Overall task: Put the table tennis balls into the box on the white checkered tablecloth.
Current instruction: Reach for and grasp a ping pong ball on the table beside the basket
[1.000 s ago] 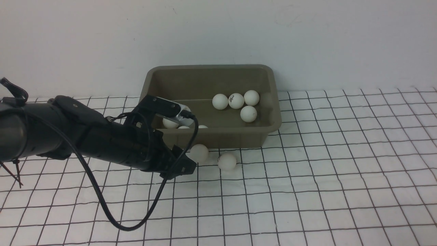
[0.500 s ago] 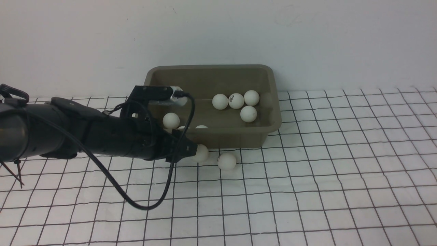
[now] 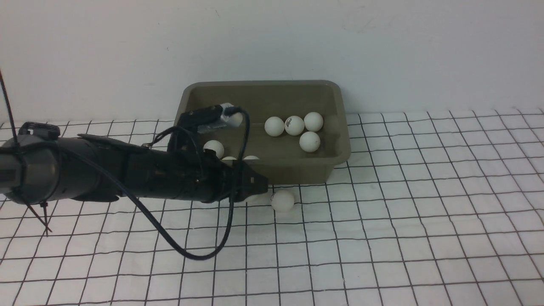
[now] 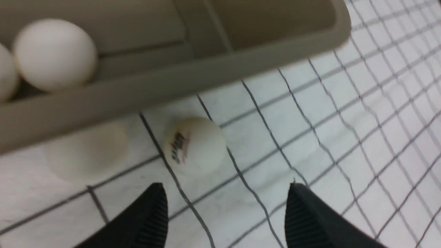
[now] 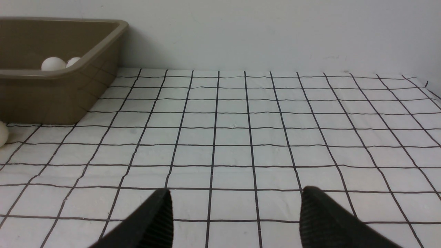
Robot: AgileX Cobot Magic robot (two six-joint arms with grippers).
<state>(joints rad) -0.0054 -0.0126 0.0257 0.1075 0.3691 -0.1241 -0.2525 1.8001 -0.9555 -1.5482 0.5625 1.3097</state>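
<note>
Though set low at 6 o'clock of the box (image 3: 297,172), found left gripper (image 4: 225,188) with jaws apart and nothing between them. Same for right gripper (image 5: 234,193): jaws apart, empty, parked over bare cloth (image 3: 403,212) well off toward 3 o'clock. (12 o'clock = toward the wall.)

Counted seven balls in the box (image 3: 309,141) and two outside on the cloth, both just beside the near wall. Logo ball (image 4: 194,146): ahead of the jaws but off-centre toward one finger. Blurred ball (image 4: 88,153): next to it, outside the jaw span, mostly hidden under the arm in front view. Cannot tell whether rolling or only out of focus.

Risks, as judged:
- Closing off-centre: likely to squirt logo ball out sideways; light, round, smooth.
- Dropping lower w/o lining up: poss. nudge of either ball, then free roll across cloth.
- Working tight btwn balls and near wall: chance of catching the rim and shifting the box.
- Lifting w/ weak pinch: poss. slip, bounce off rim back onto cloth.
- Swinging w/ slack cable (image 3: 204,255) hanging low at 7 o'clock: poss. drag on cloth or ball.
</note>
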